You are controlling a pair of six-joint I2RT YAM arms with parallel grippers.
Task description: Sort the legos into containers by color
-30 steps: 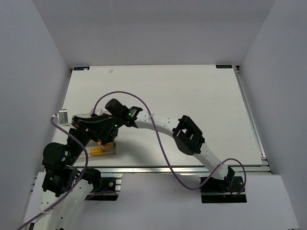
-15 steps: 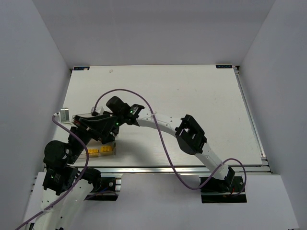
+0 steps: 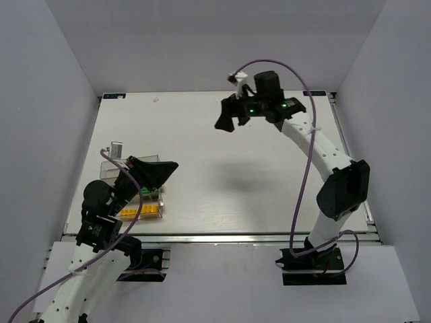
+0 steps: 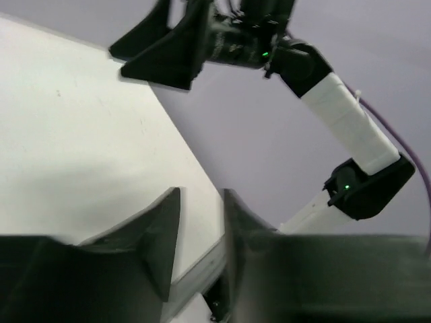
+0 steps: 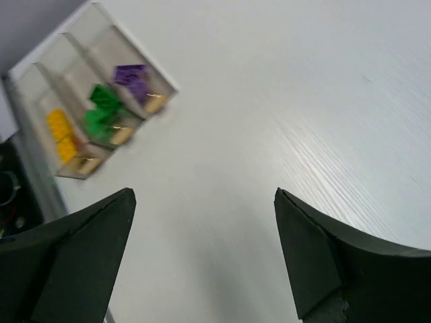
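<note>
both arms have pulled off the containers (image 5: 101,108): right gripper (image 5: 202,256) high, jaws apart; left gripper (image 4: 199,235) nearly together, empty. legos (image 5: 104,111) sit sorted (yellow, green, purple); task looks finished.

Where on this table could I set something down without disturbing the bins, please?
The table is bare from the containers across to its right edge, and back to the far edge; the raised right gripper hangs above that part. The near-left corner is crowded: bins, left gripper.

lab test cell: white table (image 3: 269,175), bare enclosure walls (image 3: 215,40)
</note>
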